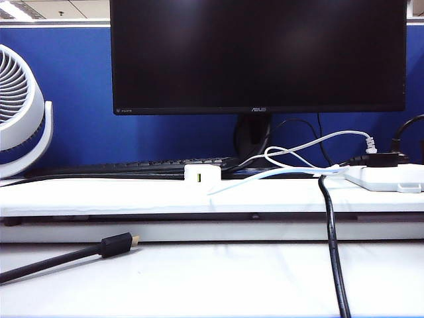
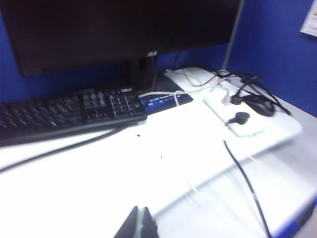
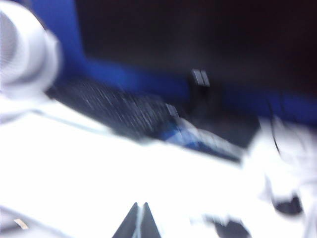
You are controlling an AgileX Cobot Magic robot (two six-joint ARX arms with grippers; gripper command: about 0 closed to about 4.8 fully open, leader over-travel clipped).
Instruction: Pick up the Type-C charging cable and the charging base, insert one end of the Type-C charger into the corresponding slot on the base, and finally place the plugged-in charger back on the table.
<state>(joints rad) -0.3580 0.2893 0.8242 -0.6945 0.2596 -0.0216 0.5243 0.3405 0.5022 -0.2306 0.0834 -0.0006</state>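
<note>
Our left hand (image 2: pixel 140 223) shows only as two dark fingertips pressed together with nothing between them, raised above the white flat surface (image 2: pixel 99 183) and apart from everything on it. Our right hand (image 3: pixel 138 221) is likewise pressed together and empty, its dark tips over the same surface in a badly blurred picture. Neither hand appears in the exterior view.

Beyond the left hand we see a black keyboard (image 2: pixel 64 113) along the far edge of the surface, under a large black monitor (image 2: pixel 119 29). Towards the far right corner lies a flat white power strip (image 2: pixel 250 121) with black plugs in it.

In the exterior view the small white boxy charging base (image 1: pixel 202 175) stands near the middle of the surface's raised far part, its green port facing the camera. The thin white Type-C charging cable (image 1: pixel 265 177) starts just right of the base and runs along the surface to the power strip (image 1: pixel 387 177) at the right edge; whether its near end touches the base we cannot tell. A greyish-white cable with a ribbed collar (image 1: pixel 318 140) arches above it. A thick black cable with a gold tip (image 1: pixel 99 248) lies on the near left part of the surface, and another black cable (image 1: pixel 333 245) drops over the near right part. A white round fan (image 1: pixel 20 109) stands at the left edge.
</note>
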